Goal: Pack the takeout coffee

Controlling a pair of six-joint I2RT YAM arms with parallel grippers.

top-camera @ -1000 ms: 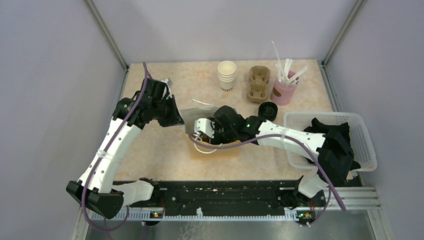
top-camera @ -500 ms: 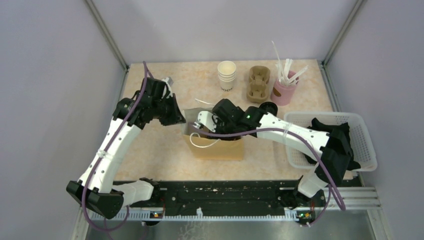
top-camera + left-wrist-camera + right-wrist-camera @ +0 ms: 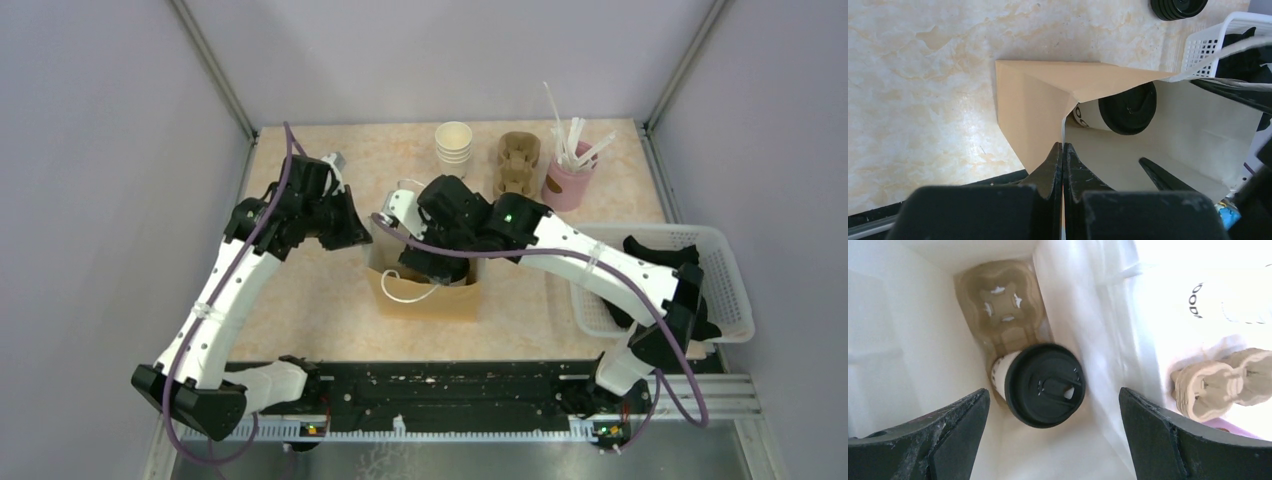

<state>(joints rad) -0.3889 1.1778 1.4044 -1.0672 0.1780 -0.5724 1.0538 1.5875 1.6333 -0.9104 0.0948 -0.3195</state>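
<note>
The takeout coffee (image 3: 1040,385), a white cup with a black lid, sits inside the brown paper bag (image 3: 430,298), in one pocket of a cardboard carrier (image 3: 998,310) at the bag's bottom. It also shows in the left wrist view as the lidded cup (image 3: 1120,107) behind the bag's wall. My right gripper (image 3: 1054,392) hangs open and wide above the cup, touching nothing. My left gripper (image 3: 1063,146) is shut on the bag's left rim (image 3: 1064,127) and holds the mouth apart. From above, the right arm hides the cup.
At the back stand a stack of lidless white cups (image 3: 453,150), spare cardboard carriers (image 3: 517,167) and a pink cup of stirrers (image 3: 568,182). A white basket (image 3: 735,290) sits at the right. A pile of black lids (image 3: 1178,6) lies beyond the bag.
My right gripper has opened wide, let go of the cup in the bag and drawn up and back. The bag now stands more upright. The left gripper keeps its hold.
</note>
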